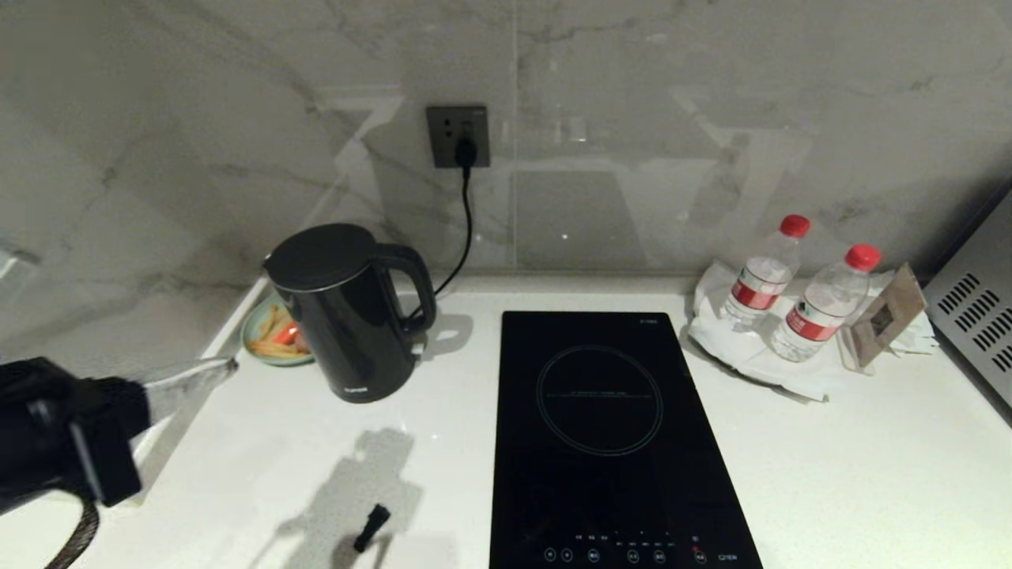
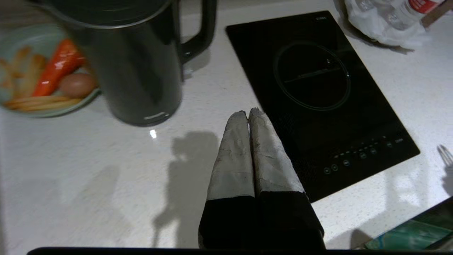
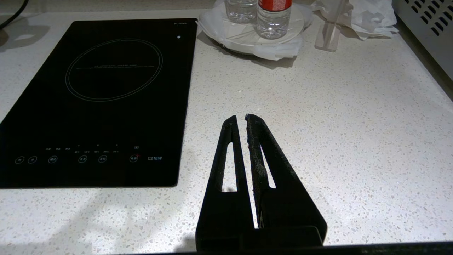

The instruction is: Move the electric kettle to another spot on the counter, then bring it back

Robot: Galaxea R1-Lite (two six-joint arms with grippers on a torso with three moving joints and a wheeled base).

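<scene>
On the white speckled tabletop (image 1: pixel 870 466) we see the electric kettle (image 1: pixel 348 312) standing upright near the back left, close to the marble wall, with its loop handle turned toward the black induction hob (image 1: pixel 609 442) on its right. Its lid is down and small white lettering shows low on its body. Just behind and to the left of the kettle sits a pale green dish of food (image 1: pixel 269 336), partly hidden by it; from the left wrist view we make out an orange piece, pale sticks and an egg-like item in that dish (image 2: pixel 35 88). A black cord (image 1: pixel 462 229) runs from a wall socket (image 1: pixel 457 136) down behind the kettle.

Our left end effector (image 1: pixel 225 366) enters at the left edge of the head view, its pale fingers pressed together and empty, pointing toward the kettle but apart from it; in the left wrist view its tips (image 2: pixel 247 115) hang above the tabletop between kettle and hob. Our right end effector (image 3: pixel 240 118) hovers over the bare tabletop to the right of the hob, its black fingers nearly together and holding nothing.

Two red-capped water bottles (image 1: pixel 791 288) stand on white paper at the back right, beside a small card stand (image 1: pixel 885 320). A small black object (image 1: pixel 370 528) lies near the front edge.
</scene>
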